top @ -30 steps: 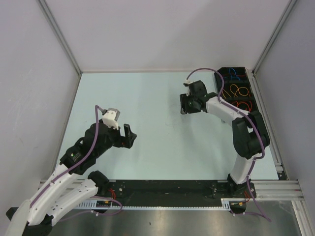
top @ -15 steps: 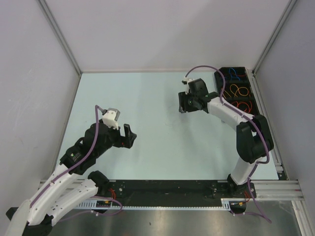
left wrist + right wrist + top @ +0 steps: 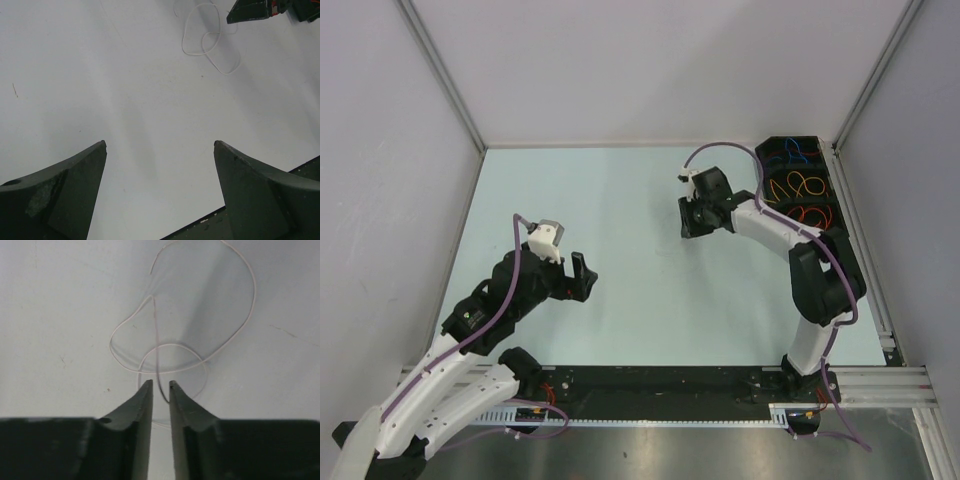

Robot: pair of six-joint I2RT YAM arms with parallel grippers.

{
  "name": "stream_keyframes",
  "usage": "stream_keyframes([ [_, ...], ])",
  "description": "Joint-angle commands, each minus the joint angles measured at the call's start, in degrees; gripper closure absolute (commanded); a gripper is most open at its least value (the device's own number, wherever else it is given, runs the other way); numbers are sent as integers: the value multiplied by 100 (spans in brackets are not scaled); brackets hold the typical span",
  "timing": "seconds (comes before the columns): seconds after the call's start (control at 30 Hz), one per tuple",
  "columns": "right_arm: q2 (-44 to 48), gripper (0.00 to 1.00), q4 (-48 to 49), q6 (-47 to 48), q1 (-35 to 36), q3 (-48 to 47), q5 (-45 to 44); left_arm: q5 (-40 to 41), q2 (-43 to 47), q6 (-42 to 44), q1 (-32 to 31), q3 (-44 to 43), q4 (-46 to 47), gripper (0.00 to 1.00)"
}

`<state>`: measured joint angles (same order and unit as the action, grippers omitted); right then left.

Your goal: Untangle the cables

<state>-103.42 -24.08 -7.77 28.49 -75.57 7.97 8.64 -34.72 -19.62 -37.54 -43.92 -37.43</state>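
A thin pale cable [image 3: 253,290] lies in loose loops on the light table. One strand of it runs down between the fingertips of my right gripper [image 3: 158,384]. Those jaws stand only a narrow gap apart, wider than the strand. From above, the right gripper [image 3: 695,222] points down at the table right of centre, where the cable [image 3: 670,246] barely shows. More cables [image 3: 802,185], blue, orange and red, lie in a black bin at the back right. My left gripper [image 3: 160,143] hangs wide open over bare table, well short of the pale cable [image 3: 219,22].
The black bin [image 3: 825,150] stands against the right wall's frame. Grey walls close in the table on the left, back and right. A black rail [image 3: 650,385] with both arm bases runs along the near edge.
The right arm has shifted a little to the left and its jaws have narrowed round the pale strand. The left arm has not moved.
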Motion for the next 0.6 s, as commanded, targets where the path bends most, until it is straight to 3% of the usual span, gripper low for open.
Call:
stream_keyframes([
  [0.0, 32, 89, 122, -5, 25, -230, 3, -56, 27, -77, 10, -2, 139, 7],
  [0.07, 172, 100, 87, -31, -1, -640, -14, -56, 27, -77, 19, -2, 139, 7],
  [0.23, 963, 100, 8, -233, -291, -1714, -577, -47, 27, -77, 10, -11, 139, 7],
  [0.57, 1386, 100, 272, -743, -748, -2102, -885, -38, 106, -77, 10, -2, 139, 7],
])
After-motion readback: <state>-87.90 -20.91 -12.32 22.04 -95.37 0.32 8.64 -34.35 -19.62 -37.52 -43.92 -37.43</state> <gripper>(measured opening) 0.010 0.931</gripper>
